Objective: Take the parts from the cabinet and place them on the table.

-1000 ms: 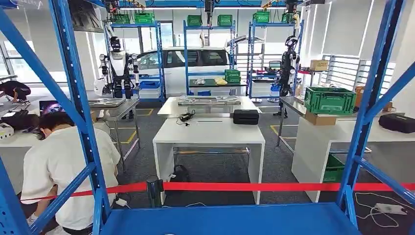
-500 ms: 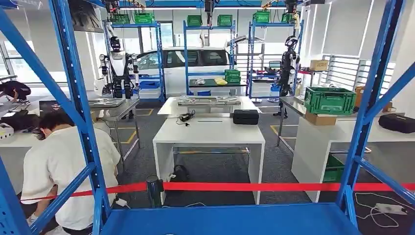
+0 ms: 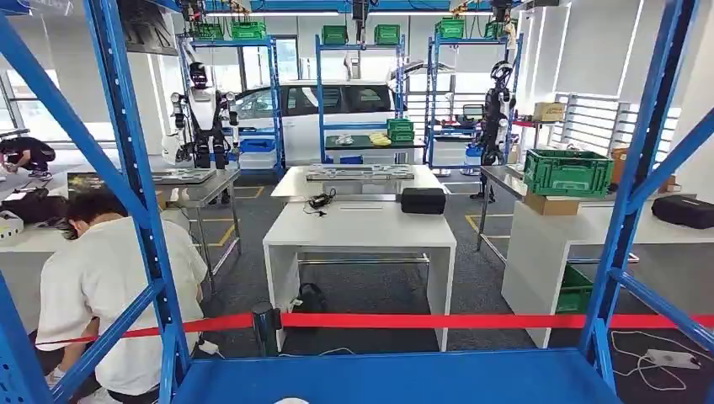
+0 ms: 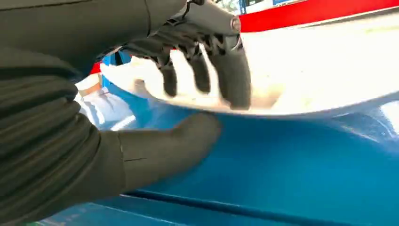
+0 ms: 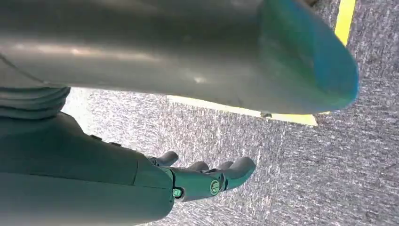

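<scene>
Left robot hand [image 4: 188, 89] pinching white part [image 4: 301, 75]; right robot hand [image 5: 207, 176] spread, empty.

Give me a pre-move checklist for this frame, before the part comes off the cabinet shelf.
1. Grip on the part: left hand has its fingers over the white part and its thumb under the edge. Ok.
2. Part clear of the blue shelf: near edge looks raised, far end out of sight. Cannot tell.
3. Right hand free: hangs over the grey carpet, holding nothing. Ok.
4. Person out of the shelf: bent over beyond the rack's left upright, not reaching in. Ok.
5. Picture sharp enough to judge contact: fingers blurred. Not ok.
</scene>
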Controlling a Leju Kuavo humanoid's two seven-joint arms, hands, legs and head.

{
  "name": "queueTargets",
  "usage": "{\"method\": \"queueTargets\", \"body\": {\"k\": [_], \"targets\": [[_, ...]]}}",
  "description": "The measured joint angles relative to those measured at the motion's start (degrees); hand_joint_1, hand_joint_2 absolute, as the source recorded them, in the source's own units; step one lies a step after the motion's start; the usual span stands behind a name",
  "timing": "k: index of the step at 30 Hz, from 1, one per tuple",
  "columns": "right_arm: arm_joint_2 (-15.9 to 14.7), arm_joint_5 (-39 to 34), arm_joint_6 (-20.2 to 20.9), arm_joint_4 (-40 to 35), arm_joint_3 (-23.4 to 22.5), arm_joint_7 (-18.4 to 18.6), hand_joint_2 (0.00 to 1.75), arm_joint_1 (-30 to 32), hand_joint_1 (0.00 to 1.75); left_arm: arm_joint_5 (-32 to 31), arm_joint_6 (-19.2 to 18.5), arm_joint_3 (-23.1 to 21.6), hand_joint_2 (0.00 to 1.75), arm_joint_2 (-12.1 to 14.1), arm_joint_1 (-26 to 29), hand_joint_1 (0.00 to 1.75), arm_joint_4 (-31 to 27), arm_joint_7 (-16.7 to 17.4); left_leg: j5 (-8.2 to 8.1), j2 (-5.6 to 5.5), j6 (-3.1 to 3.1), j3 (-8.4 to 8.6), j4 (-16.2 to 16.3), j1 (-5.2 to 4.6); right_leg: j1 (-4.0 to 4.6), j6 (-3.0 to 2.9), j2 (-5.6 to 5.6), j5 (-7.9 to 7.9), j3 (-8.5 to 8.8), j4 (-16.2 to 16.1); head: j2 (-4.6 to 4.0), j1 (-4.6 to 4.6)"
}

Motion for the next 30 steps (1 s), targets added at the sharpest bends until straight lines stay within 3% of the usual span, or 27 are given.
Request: {"method": "queueTargets", "body": {"k": [25, 30], "targets": [[0.0, 0.26, 0.09, 0.0, 0.0, 0.04, 0.0, -0.03, 0.0, 1.01, 0.63, 0.0, 1.75, 0.07, -0.72, 1.75, -0.11, 0.35, -0.09, 0.01, 0.03, 0.21, -0.01, 0.0, 0.0, 0.02, 0.0, -0.03, 0.23, -0.01, 0.0, 0.0], [0.0, 0.59, 0.28, 0.0, 0.0, 0.07, 0.0, -0.03, 0.0, 3.87, 0.41, 0.0, 1.75, 0.44, -0.73, 1.75, -0.35, -1.99, -0.09, 0.01, 0.03, 0.21, -0.01, 0.0, 0.0, 0.02, -0.01, -0.03, 0.23, 0.0, 0.0, 0.0]]}}
